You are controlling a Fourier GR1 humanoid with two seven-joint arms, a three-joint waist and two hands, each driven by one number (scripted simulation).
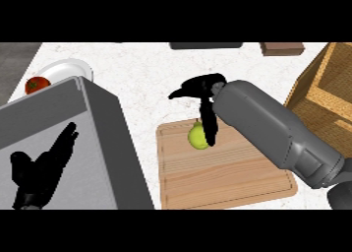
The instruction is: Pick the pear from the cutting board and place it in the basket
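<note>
Pear (197, 138): on cutting board (222, 172), upper left part. Likely light, firm, smooth-skinned, apt to roll; best taken round its wide belly. Right hand (200, 93): fingers reaching down beside pear, closure unclear. Left hand (41, 170): open, resting. Basket (331, 93): at desk's right.
</note>
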